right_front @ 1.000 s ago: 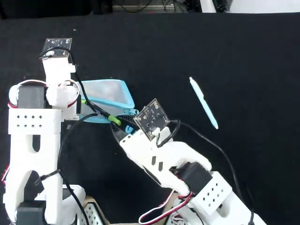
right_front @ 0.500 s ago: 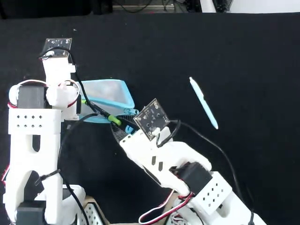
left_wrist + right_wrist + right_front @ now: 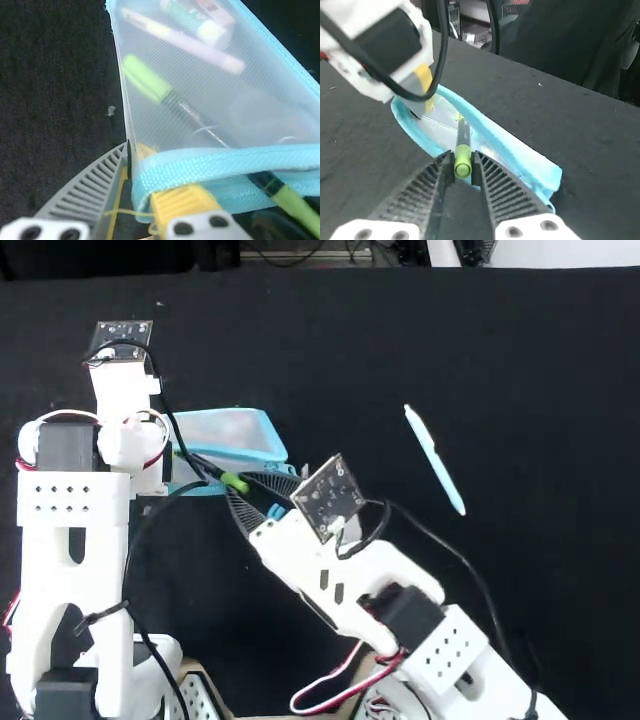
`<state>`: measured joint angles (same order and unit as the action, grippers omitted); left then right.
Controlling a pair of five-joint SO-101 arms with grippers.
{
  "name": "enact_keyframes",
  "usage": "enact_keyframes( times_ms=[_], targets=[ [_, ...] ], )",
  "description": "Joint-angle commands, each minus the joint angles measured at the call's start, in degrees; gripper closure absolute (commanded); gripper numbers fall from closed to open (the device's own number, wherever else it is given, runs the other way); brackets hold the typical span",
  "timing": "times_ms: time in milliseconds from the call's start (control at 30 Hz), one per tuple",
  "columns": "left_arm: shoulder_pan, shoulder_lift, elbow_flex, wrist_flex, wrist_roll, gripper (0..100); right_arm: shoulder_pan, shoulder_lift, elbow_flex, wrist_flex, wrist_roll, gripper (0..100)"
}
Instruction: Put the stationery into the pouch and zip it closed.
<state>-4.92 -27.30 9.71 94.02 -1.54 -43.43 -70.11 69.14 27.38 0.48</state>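
Toward the near-left of the black table (image 3: 520,350), seen from the high camera, lies the pouch (image 3: 228,435), a translucent case edged in light blue fabric, its mouth open toward the two arms; through its clear wall (image 3: 215,110) three items show inside: a pale pen (image 3: 185,42), and a white-capped tube (image 3: 197,20) and a pinkish item at the far end of the pouch; at the pouch mouth a green and black pen (image 3: 461,147) points inward, its dark barrel over the opening and its green end outside the blue rim; the right gripper (image 3: 462,172) is clamped on that green end, ribbed jaws pressed to either side of it, and from above it sits just at the near-right corner of the pouch (image 3: 255,498) with the pen (image 3: 233,482) slanting toward the opening; the left gripper (image 3: 134,160) is closed on the blue rim at the pouch's left corner, one grey ribbed jaw outside the wall and one yellow-taped jaw on the other side of the rim; the right wrist camera shows that yellow-taped finger (image 3: 422,87) touching the far end of the opening; well to the right of the pouch, apart from both arms, a light blue pen (image 3: 434,460) lies flat on the table, slanted.
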Motion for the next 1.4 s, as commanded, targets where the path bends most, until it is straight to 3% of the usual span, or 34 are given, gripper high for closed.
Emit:
enact_keyframes(
  times_ms=[0, 200, 433, 700, 900, 1033, 1367],
  targets=[
    [0.4, 0.79, 0.66, -0.7, 0.7, 97, 0.79, -0.84, 2.77, -9.49, -0.26, 98.6],
    [0.4, 0.79, 0.75, -0.7, 0.7, 97, 0.35, -0.84, 3.3, -11.43, -0.26, 98.6],
    [0.48, 0.79, 0.75, -0.7, 0.7, 97, -5.1, -0.84, 3.47, -11.43, -0.09, 98.6],
    [0.48, 0.79, 0.84, -0.7, 0.7, 97, -5.01, -0.84, 3.47, -10.99, 0.09, 98.5],
    [0.4, 0.7, 0.84, -0.7, 0.7, 97, -3.25, -0.22, 3.3, -8.97, 0.09, 79.6],
    [0.31, 0.7, 0.84, -0.7, 0.7, 97, -2.81, -0.75, 1.8, -6.15, -0.18, 81.2],
    [0.13, 0.7, 0.84, -0.7, 0.7, 97, 11.34, -0.84, -1.01, -2.29, 0.09, 82.5]
  ],
)
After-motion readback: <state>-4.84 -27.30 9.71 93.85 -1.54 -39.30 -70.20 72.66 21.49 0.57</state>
